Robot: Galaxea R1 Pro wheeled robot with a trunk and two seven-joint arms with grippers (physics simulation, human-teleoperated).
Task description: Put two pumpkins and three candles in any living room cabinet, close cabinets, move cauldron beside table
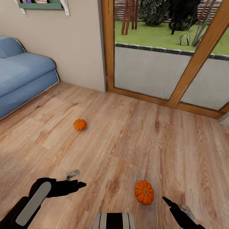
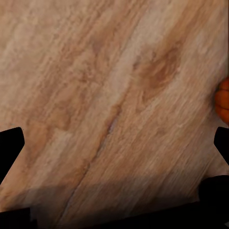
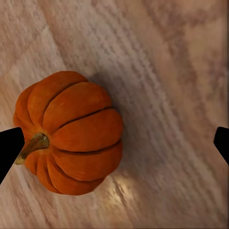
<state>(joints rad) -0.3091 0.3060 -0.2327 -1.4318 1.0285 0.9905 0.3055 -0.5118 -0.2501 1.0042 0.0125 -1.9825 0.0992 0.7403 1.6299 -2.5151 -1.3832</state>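
- The near pumpkin (image 1: pixel 144 192) lay on the wooden floor (image 1: pixel 127 140), just beside my right gripper (image 3: pixel 114 143), whose jaws were wide open, empty.
- I judged I should centre it on the pumpkin before closing.
- My left gripper (image 2: pixel 114 143) hung open, holding nothing.

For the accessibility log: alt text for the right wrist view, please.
An orange ribbed pumpkin sits upright on the wooden floor, between the open right hand's dark fingertips, nearer one of them.
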